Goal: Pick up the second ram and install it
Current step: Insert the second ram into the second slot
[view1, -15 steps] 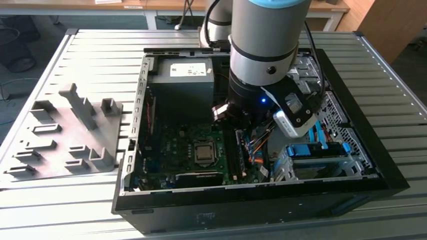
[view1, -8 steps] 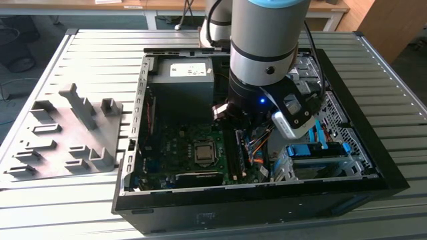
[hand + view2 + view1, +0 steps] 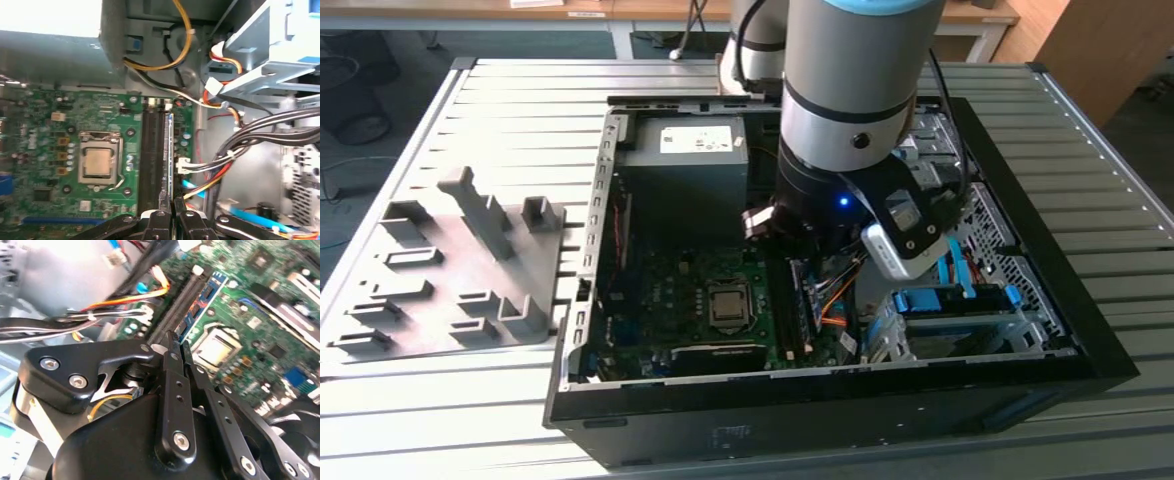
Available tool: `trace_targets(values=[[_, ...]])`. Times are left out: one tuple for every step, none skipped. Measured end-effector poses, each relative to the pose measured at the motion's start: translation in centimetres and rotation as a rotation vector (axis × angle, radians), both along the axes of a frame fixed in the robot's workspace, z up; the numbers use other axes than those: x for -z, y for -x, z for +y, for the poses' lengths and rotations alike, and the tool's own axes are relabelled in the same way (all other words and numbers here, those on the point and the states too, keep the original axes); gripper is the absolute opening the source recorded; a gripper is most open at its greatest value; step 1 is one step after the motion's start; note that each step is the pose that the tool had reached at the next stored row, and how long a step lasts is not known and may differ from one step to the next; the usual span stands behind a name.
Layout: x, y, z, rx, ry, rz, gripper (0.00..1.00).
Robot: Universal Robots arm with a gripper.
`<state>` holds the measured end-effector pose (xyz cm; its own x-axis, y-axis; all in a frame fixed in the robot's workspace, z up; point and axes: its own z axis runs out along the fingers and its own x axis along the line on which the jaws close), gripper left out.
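At the centre of the exterior view, inside the open case (image 3: 594,250), the fingers (image 3: 173,360) were closed together, tips at one end of the second ram (image 3: 170,150), which stood edge-on on the motherboard (image 3: 55,125) near the processor (image 3: 97,162); pickup looked done, with only final seating perhaps left, I judged

Arm (image 3: 851,90) is showing as a silver-grey cylinder with a light-blue cap (image 3: 881,5) and a black wrist section, where a small blue light (image 3: 845,201) is glowing. A white-grey camera (image 3: 903,248) is sitting on the wrist. Gripper (image 3: 173,338) is reading glossy black in the second wrist view, with silver screws (image 3: 181,441) dotting it.
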<state>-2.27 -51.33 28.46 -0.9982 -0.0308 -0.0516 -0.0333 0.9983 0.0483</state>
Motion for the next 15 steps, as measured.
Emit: trace_targets(values=[[-0.01,-0.01,0.00,0.001,0.0076,0.0117,0.14],[0.00,-0.01,0.00,0.003,0.0155,0.0204,0.14],[0.00,0.00,0.00,0.004,0.0286,0.0253,0.14],[-0.01,0.00,0.00,0.006,0.0466,0.0257,0.14],[0.00,-0.01,0.00,0.009,0.0635,0.0257,0.14],[0.01,-0.01,0.02,0.012,0.0695,0.0257,0.14],[0.03,-0.02,0.04,0.013,0.0694,0.0258,0.14],[0.02,-0.01,0.03,0.015,0.0687,0.0259,0.14],[0.02,0.00,0.03,0.016,0.0636,0.0259,0.14],[0.03,0.01,0.04,0.016,0.0547,0.0260,0.14],[0.03,0.02,0.04,0.017,0.0459,0.0261,0.14],[0.04,0.04,0.04,0.018,0.0372,0.0262,0.14],[0.04,0.05,0.04,0.018,0.0323,0.0263,0.14],[0.04,0.04,0.04,0.018,0.0318,0.0262,0.14],[0.04,0.04,0.04,0.019,0.0317,0.0263,0.14]])
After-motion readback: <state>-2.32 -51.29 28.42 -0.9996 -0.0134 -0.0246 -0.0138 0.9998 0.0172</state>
